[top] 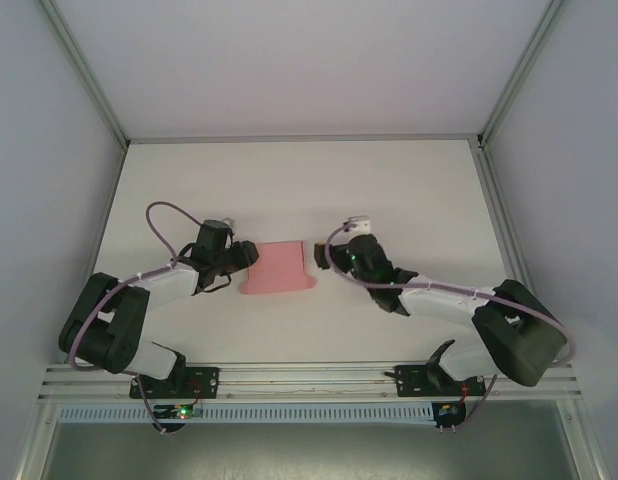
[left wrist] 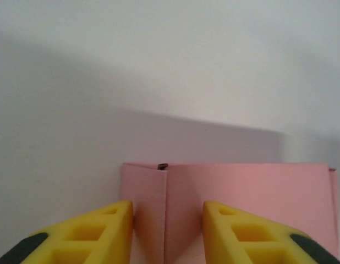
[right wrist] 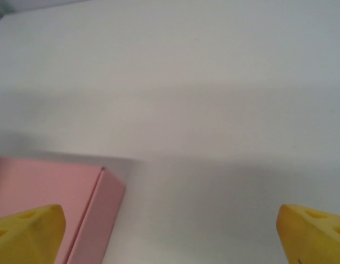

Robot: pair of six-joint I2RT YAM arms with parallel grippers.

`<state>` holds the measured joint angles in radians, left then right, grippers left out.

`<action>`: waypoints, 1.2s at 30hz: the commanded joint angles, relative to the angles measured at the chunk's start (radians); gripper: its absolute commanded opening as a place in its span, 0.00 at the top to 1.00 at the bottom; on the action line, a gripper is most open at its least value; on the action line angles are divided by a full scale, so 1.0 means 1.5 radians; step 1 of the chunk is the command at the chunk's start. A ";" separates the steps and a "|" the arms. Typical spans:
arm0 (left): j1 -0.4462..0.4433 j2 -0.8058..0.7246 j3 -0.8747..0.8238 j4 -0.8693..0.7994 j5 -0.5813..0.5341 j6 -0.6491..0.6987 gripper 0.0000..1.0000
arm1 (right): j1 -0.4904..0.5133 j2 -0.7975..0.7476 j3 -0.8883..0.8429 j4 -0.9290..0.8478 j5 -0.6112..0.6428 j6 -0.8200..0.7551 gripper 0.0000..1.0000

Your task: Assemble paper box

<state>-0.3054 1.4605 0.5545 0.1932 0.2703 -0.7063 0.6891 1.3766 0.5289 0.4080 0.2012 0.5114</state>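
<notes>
While the plain pink thin-card paper box [top: 279, 268] is lying low on the white desk [top: 289, 180] between the 2 arms, its longer side is running left to right, so each short end is facing 1 tool. The left tool [top: 239, 262] is sitting right at the box's left end. In its wrist view, its yellow fingers [left wrist: 104, 231] are straddling an upright fold at a corner of the card, with the jaws narrowed and pink showing on both sides of the crease. Whether the pads are actually pressing the card I cannot tell. The right tool [top: 323, 256] is hovering just beside the right end, jaws standing wide and holding nothing. Its wrist view is showing the box's edge wall low at the left, by 1 finger, with bare desk ahead. The left arm is looking better placed for the coming fold, since that corner crease is lying squarely between its fingers. The box's near part is being hidden by the fingers, its flaps and tabs are being cut off, and how far it is folded is hard to make out.
</notes>
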 commanded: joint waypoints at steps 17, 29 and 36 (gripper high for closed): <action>0.071 0.052 -0.098 0.134 0.159 -0.060 0.90 | -0.077 0.257 0.152 0.024 -0.450 0.166 0.02; 0.090 0.093 -0.120 0.238 0.209 -0.094 0.99 | -0.070 0.294 0.174 0.049 -0.569 0.186 0.02; 0.091 0.067 -0.126 0.221 0.193 -0.087 0.99 | -0.065 0.293 0.176 0.089 -0.597 0.220 0.21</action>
<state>-0.1810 1.5589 0.4049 0.6186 0.5762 -0.8429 0.5789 1.8072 0.7765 0.4862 -0.6277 0.8051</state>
